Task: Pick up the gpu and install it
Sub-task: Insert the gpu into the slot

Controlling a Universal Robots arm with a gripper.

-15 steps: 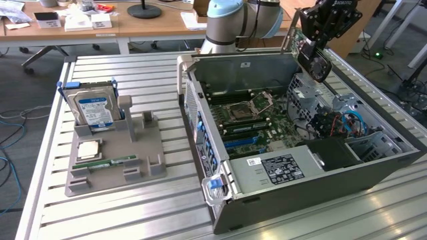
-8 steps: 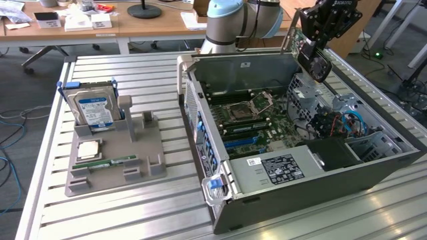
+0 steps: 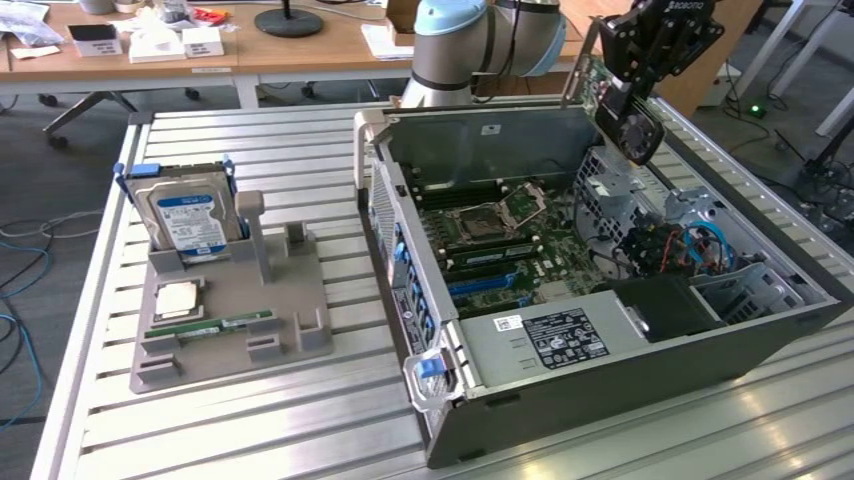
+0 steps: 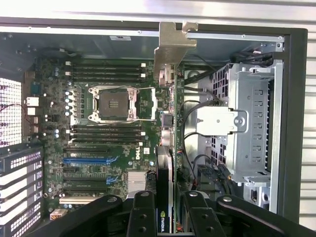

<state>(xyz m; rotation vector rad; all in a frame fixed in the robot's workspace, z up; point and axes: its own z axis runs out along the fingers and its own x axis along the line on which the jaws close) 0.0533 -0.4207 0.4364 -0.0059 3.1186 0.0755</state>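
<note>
gpu held in jaws, above open computer case

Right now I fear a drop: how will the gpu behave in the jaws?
Probably stiff: the gpu stands edge-on between the jaws without sagging. Its fan and metal bracket suggest some heft for its size. Bare circuitry likely makes it fragile against the case wall.

Bench: PC case at exterior view's right edge, parts stand left w/ hard drive on it; gpu above case.
</note>
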